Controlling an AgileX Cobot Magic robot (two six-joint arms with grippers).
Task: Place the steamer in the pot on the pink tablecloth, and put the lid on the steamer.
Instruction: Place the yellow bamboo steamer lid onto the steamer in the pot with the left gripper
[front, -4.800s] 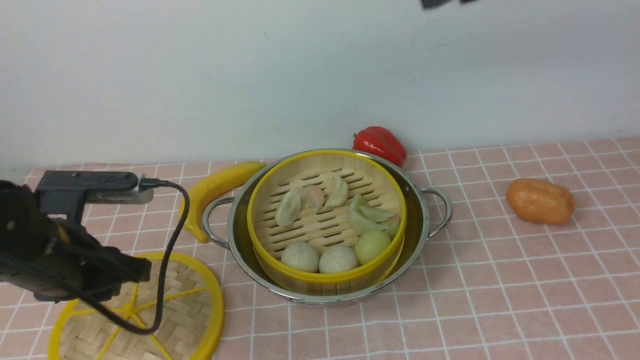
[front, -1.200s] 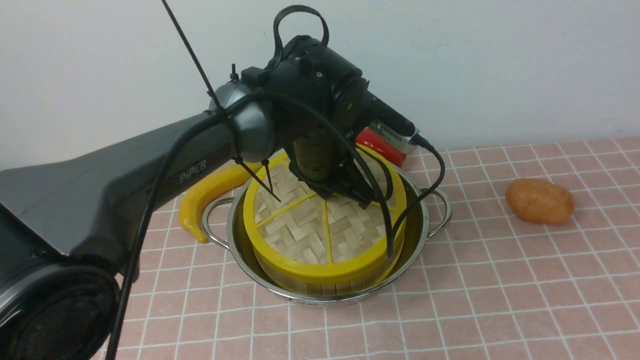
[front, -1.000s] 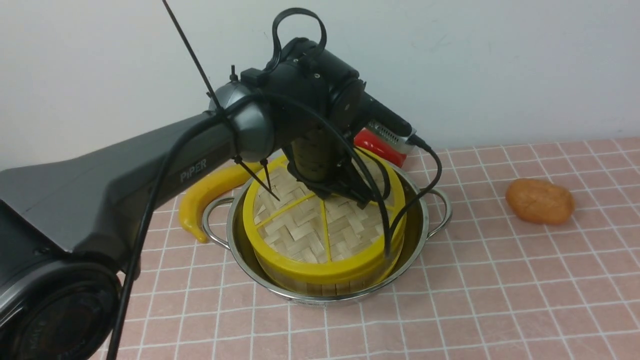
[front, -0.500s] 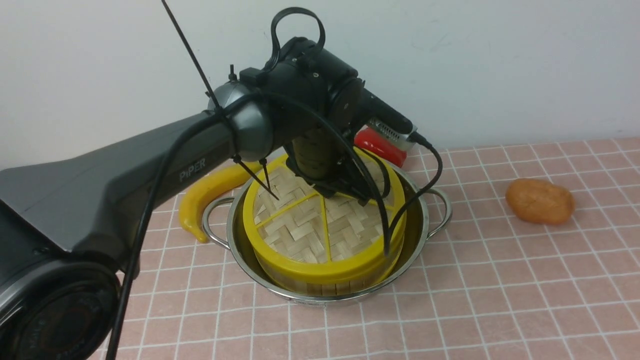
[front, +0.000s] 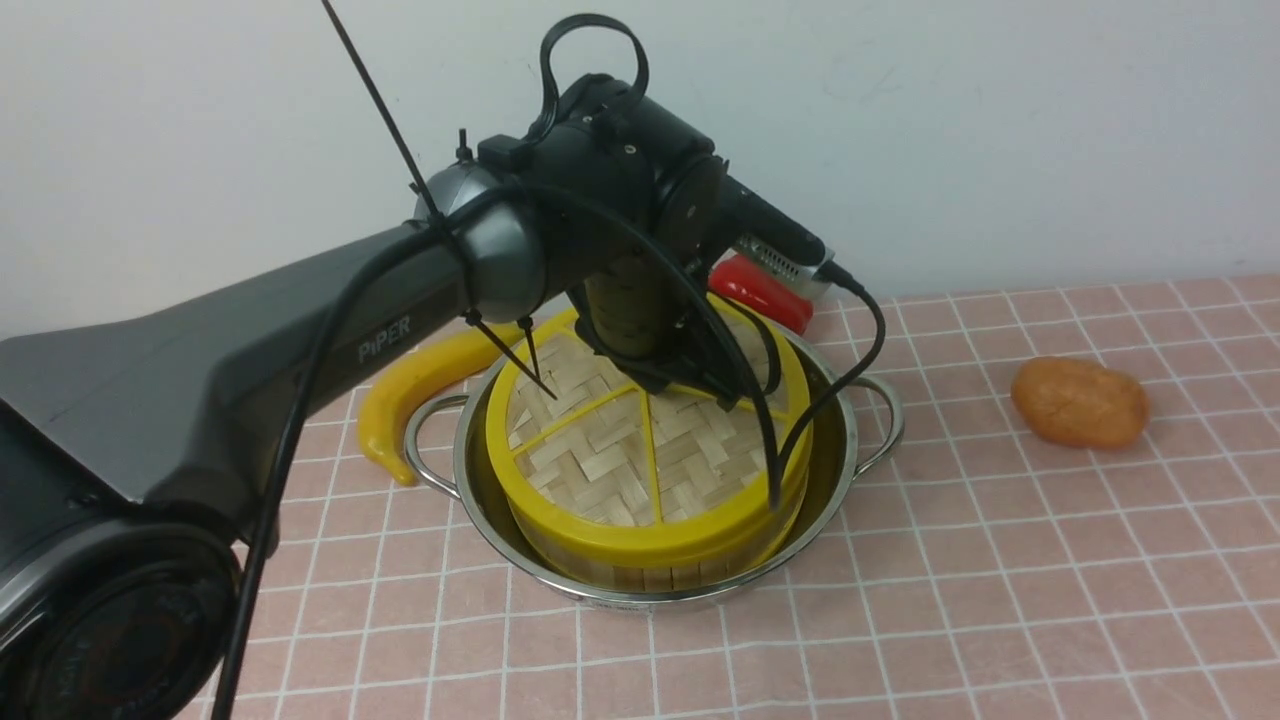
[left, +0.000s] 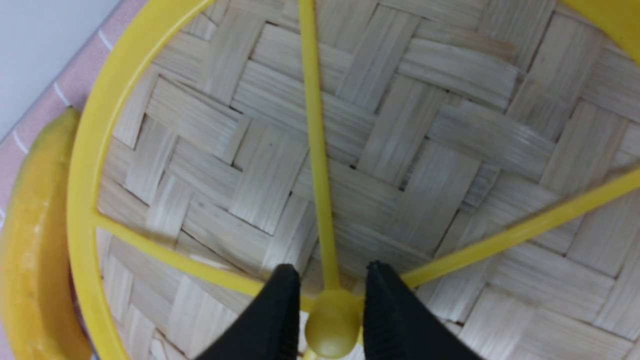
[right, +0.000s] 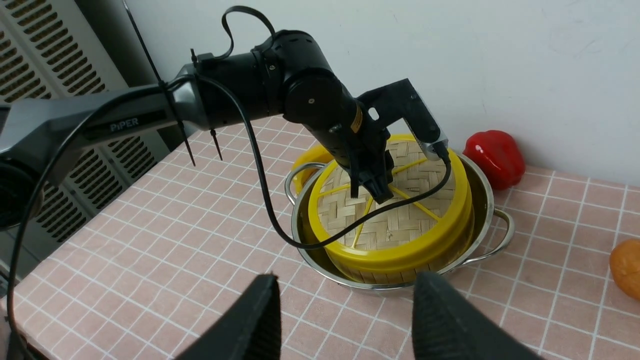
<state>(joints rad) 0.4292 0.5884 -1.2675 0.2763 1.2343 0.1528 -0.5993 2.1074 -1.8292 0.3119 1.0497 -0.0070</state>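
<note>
The steel pot (front: 850, 440) stands on the pink tablecloth (front: 1000, 560). The steamer (front: 640, 572) sits inside it, its dumplings hidden under the lid (front: 600, 450), which lies flat on the steamer's rim. My left gripper (front: 715, 395) points down at the lid's centre. In the left wrist view the left gripper (left: 332, 267) is open a little, one jaw on each side of the yellow hub (left: 332, 325), with thin gaps. My right gripper (right: 345, 295) is open and empty, held above the cloth in front of the pot (right: 482, 200); it does not show in the front view.
A yellow banana (front: 420, 385) lies against the pot's left handle. A red pepper (front: 760, 290) sits behind the pot by the wall. An orange lump (front: 1080, 403) lies at the right. A slatted grille (right: 50, 100) stands past the table's left edge.
The lid went from the cloth at front left onto the steamer. Over the last second my left gripper has held its place while the lid has stayed still.
</note>
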